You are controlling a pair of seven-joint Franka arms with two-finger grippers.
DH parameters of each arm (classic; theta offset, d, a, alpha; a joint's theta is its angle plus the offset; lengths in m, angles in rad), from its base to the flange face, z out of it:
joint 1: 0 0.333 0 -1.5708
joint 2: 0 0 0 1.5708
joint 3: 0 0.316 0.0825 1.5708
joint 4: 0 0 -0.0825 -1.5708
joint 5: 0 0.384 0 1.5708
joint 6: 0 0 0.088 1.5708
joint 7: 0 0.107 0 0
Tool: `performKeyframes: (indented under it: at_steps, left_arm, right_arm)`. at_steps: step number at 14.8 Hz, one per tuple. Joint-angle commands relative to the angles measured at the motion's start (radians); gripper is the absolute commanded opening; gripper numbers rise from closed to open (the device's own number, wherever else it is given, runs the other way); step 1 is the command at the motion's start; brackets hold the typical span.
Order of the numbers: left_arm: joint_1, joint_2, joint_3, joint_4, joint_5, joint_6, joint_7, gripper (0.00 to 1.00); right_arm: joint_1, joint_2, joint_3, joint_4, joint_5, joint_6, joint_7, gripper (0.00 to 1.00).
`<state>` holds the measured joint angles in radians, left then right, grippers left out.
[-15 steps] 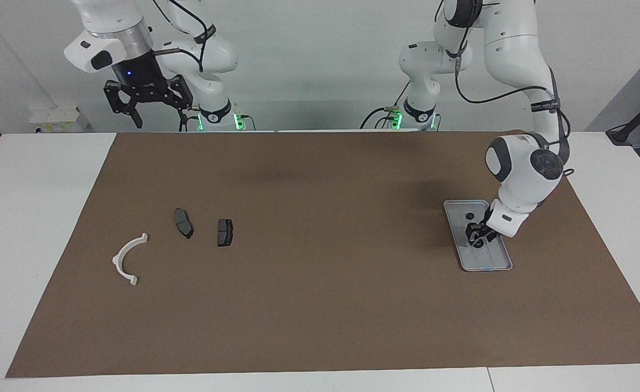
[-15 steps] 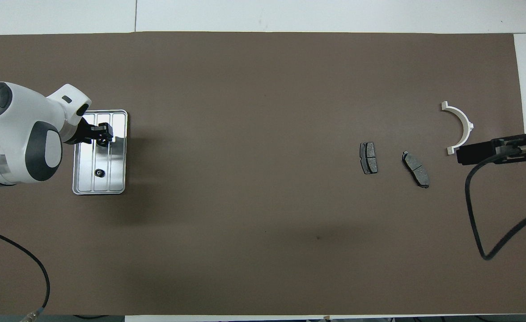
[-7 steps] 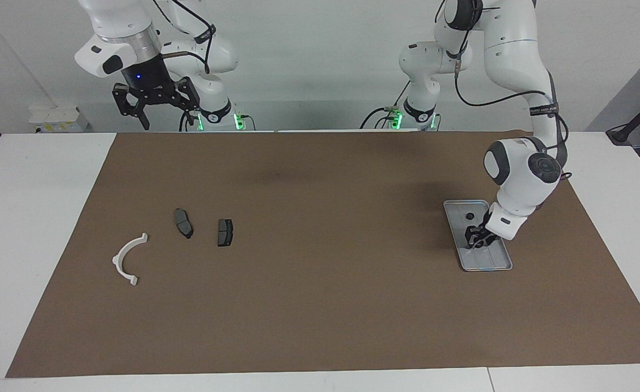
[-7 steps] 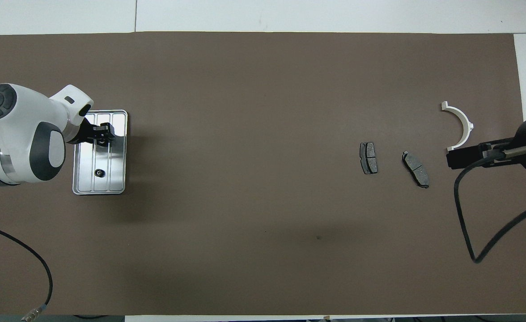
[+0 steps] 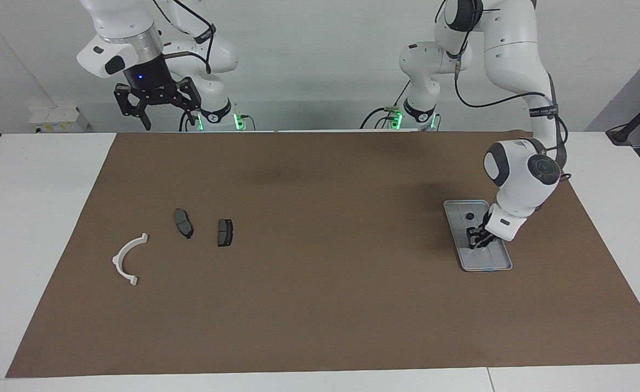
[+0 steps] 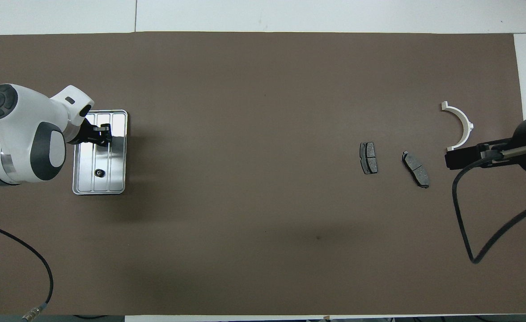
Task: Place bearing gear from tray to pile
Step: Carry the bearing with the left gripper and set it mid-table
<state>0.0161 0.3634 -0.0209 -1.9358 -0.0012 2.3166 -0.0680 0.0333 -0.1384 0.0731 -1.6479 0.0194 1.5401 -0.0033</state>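
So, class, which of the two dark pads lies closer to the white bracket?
The slanted pad, beside the white bracket; the squarer pad sits farther toward the left arm's end.

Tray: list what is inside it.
In the tray, one small dark gear lies in plain view at the end nearer the robots. The left hand is down in the tray's other half; whatever sits between its fingertips is covered.

Brown mat [image 5: 320,305] over a white table [image 5: 31,228]
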Motion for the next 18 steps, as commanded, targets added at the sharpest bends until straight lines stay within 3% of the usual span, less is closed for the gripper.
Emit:
performKeyframes:
  at_steps: [1, 4, 7, 11, 13, 18]
  left_arm:
    - [-0.008, 0.014, -0.001, 0.11, 0.003, -0.157, -0.021, 0.12]
    - [-0.118, 0.04, -0.004, 0.27, -0.002, -0.302, -0.262, 0.12]
    - [-0.318, 0.049, -0.001, 0.285, -0.005, -0.293, -0.541, 0.11]
    - [-0.5, 0.097, -0.001, 0.314, -0.005, -0.24, -0.82, 0.1]
    - [-0.534, 0.104, -0.002, 0.313, -0.008, -0.177, -0.891, 0.08]
    - [-0.58, 0.169, 0.001, 0.316, -0.008, -0.167, -0.934, 0.08]
  right_arm:
    - [-0.007, -0.029, -0.001, -0.033, 0.028, 0.015, -0.015, 1.0]
    - [-0.007, -0.029, -0.001, -0.033, 0.028, 0.015, -0.014, 1.0]
    - [-0.007, -0.029, -0.001, -0.033, 0.028, 0.015, -0.012, 1.0]
    - [-0.007, -0.029, -0.001, -0.033, 0.028, 0.015, -0.009, 1.0]
    - [-0.007, -0.029, -0.001, -0.033, 0.028, 0.015, -0.012, 1.0]
    - [-0.015, -0.027, -0.003, -0.033, 0.027, 0.015, -0.02, 1.0]
